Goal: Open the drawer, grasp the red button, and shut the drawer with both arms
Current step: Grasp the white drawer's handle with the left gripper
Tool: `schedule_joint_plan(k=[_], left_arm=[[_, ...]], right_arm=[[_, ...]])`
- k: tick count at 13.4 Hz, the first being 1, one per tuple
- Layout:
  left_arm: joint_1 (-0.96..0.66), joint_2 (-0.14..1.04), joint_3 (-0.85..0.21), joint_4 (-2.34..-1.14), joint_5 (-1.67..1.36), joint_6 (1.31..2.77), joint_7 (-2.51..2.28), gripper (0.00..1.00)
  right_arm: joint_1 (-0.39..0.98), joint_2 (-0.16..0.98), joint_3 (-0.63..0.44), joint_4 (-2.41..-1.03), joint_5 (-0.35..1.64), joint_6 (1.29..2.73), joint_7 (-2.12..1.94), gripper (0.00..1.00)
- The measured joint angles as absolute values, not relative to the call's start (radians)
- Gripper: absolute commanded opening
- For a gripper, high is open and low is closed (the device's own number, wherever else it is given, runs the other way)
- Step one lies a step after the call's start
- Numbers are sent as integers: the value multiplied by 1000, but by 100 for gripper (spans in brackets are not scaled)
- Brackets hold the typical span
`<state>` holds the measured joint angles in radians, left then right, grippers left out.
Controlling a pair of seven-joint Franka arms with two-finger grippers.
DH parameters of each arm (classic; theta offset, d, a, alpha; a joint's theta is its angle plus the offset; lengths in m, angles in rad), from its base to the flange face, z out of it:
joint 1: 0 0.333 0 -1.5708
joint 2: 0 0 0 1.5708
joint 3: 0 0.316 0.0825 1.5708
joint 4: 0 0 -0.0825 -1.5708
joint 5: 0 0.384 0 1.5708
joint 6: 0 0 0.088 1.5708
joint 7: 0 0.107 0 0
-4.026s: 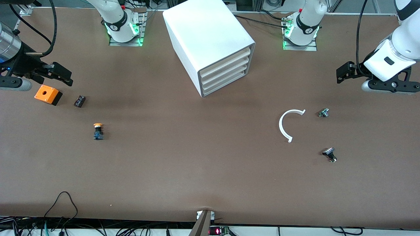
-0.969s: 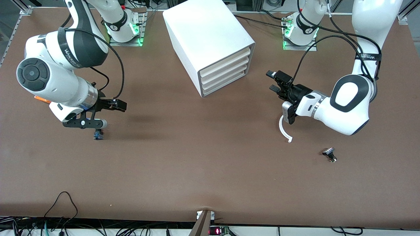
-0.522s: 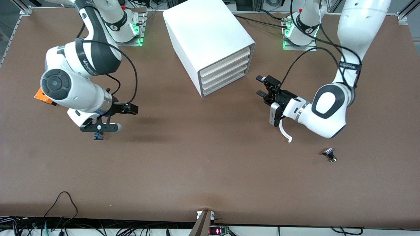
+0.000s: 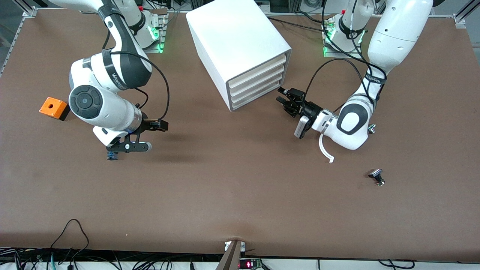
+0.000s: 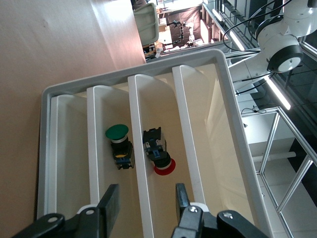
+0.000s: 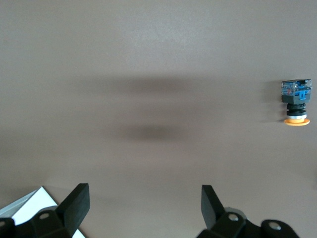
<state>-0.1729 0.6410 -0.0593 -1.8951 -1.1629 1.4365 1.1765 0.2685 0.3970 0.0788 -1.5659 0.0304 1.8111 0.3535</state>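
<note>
The white cabinet [image 4: 240, 41] stands at the table's back middle, its four cream-fronted drawers [image 4: 258, 84] all flush. My left gripper [image 4: 280, 95] is open and empty, just in front of the drawer fronts. In the left wrist view the open gripper [image 5: 145, 201] faces the stacked tiers [image 5: 148, 99]. The red-capped button [image 5: 158, 156] lies inside one tier, a green-capped one [image 5: 119, 146] in the tier beside it. My right gripper [image 4: 164, 125] is open and empty, over bare table toward the right arm's end. It also shows open in the right wrist view [image 6: 143, 198].
An orange-yellow capped button [image 4: 111, 154] stands under the right hand; it also shows in the right wrist view [image 6: 296, 101]. An orange box with a hole [image 4: 54, 108] sits near the right arm's end. A white curved strip [image 4: 325, 150] and a small dark part [image 4: 377, 177] lie near the left arm.
Both arms have swung in from the table's ends. The left gripper has moved up close to the drawer fronts. The right gripper has moved toward the table's middle, uncovering the orange box.
</note>
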Motion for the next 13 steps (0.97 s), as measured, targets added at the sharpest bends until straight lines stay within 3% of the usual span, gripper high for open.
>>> schedule_joint_plan(k=[11, 13], left_arm=[[-242, 643, -86, -2039, -1215, 1470, 1329, 48], [-246, 643, -96, -2051, -1229, 1475, 1329, 41]], right_arm=[[270, 404, 78, -1565, 30, 1813, 359, 100], [270, 404, 78, -1565, 30, 1813, 359, 100]])
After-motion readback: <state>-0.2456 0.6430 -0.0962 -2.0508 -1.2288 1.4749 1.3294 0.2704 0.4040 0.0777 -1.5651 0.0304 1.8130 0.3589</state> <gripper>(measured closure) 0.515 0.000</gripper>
